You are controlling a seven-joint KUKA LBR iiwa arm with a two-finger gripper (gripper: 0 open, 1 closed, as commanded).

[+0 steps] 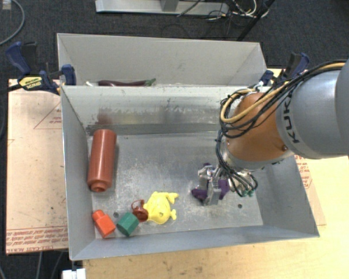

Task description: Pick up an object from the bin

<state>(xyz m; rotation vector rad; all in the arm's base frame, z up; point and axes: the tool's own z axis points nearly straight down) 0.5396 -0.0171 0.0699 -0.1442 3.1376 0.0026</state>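
Bin (163,121): grey metal with sloping walls. From my station its floor reads as dull, scuffed and speckled, and mostly bare through the middle.
Arm (317,118): silver, coming in from the right, with an orange cover (253,132) at the wrist and looped cables (262,97) over it.
Gripper (211,186): low over the right-centre of the bin floor, down on the purple thing.
Grip: I cannot tell whether it is spread or pinching.
Purple thing (223,186): small and irregular, lying on the floor right of centre. Purple shows on both sides of the gripper.
Red-brown cylinder (102,158): lying along the left wall, well apart from the gripper.
Yellow toy (160,207): on the front floor, left of the gripper.
Dark red piece (141,213): small, touching the yellow toy's left side.
Green block (127,224): just beside the dark red piece, near the front wall.
Orange block (103,223): front left corner, near the green block.
Room: dark carpet (46,10) around the rig, with a grey stand base (157,4) and loose floor cables (244,2) beyond the bin's far side.
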